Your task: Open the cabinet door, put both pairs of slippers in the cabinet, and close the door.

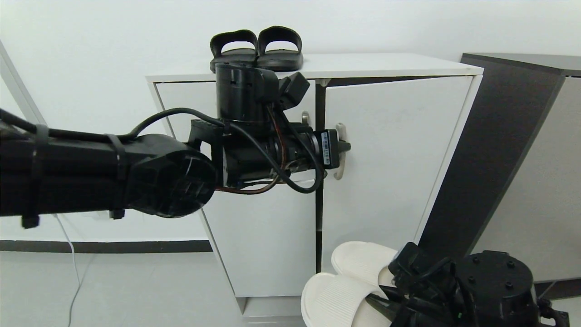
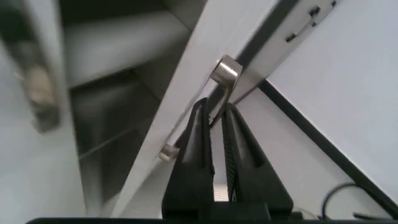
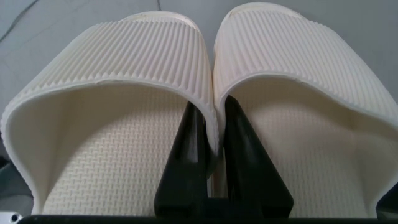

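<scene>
Left claw point(image 2: 216, 113) clamps door handle point(image 2: 225, 70); right claw point(image 3: 214, 115) pinches white slippers point(image 3: 124, 68); cabinet point(image 1: 390, 181) ajar.

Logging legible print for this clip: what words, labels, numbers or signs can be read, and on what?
White sticker on the left gripper: barcode-like print, too small to read.
No text visible on the cabinet, door handle, black slippers or white slippers.
</scene>
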You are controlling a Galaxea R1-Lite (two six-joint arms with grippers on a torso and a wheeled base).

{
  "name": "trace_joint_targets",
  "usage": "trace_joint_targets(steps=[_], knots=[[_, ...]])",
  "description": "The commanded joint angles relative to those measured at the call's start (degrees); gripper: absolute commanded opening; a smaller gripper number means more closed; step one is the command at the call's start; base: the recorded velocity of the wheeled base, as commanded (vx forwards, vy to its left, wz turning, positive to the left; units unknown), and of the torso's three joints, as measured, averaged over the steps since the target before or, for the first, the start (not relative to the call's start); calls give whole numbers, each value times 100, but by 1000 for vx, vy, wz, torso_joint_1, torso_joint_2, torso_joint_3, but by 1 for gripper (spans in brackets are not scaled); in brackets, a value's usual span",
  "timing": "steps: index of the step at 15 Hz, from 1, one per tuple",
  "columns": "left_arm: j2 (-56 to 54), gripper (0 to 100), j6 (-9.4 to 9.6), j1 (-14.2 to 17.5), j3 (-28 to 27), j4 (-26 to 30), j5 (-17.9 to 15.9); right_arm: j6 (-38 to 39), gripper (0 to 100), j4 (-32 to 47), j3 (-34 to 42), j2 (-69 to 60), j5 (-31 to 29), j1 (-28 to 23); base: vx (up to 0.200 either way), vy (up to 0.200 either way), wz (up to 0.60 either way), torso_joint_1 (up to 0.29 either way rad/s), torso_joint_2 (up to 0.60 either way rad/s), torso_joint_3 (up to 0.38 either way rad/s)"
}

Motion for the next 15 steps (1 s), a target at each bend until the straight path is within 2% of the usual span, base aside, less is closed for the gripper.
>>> trace_joint_targets(steps=[1,6,8,12,15], knots=[[-444,0,-6,-127,287,-42,14,-1,0,6,57,-106,21,46,0,0,0,0,0,0],[-1165,0,21,-180,1043,-42,85,-107,0,-3,75,-106,12,55,0,0,0,0,0,0],[-1270,0,3,5,1175,-42,49,-116,0,-3,75,-97,12,55,0,0,0,0,0,0],[-822,0,-67,330,867,-60,23,-133,0,-3,84,-97,3,55,0,0,0,0,0,0],[-268,0,-173,365,357,-77,23,-133,0,-3,92,-88,3,55,0,0,0,0,0,0]])
